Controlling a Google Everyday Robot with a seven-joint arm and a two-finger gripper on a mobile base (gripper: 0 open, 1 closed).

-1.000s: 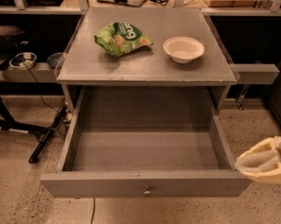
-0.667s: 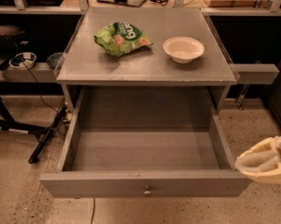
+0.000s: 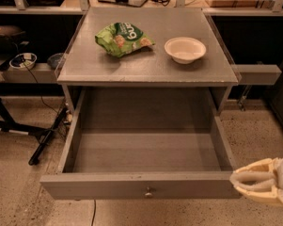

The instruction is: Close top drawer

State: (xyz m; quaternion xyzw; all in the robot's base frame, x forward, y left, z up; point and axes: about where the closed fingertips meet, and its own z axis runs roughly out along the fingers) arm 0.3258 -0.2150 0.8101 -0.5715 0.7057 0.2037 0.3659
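The top drawer (image 3: 145, 186) is a wide, shallow grey drawer, pulled fully out of the grey cabinet (image 3: 145, 72) toward me. It is empty inside. Its flat front panel carries one small round metal knob (image 3: 148, 192) at centre. My gripper (image 3: 254, 185) is cream-coloured and sits at the lower right edge of the view, just right of the drawer's front right corner, at about the height of the front panel. Whether it touches the panel cannot be told. The lower drawers are hidden.
On the cabinet top lie a green snack bag (image 3: 122, 37) and a white bowl (image 3: 184, 49). A grey shelf rail (image 3: 256, 73) sticks out at the right. Dark stand legs and cables (image 3: 47, 135) lie on the speckled floor at the left.
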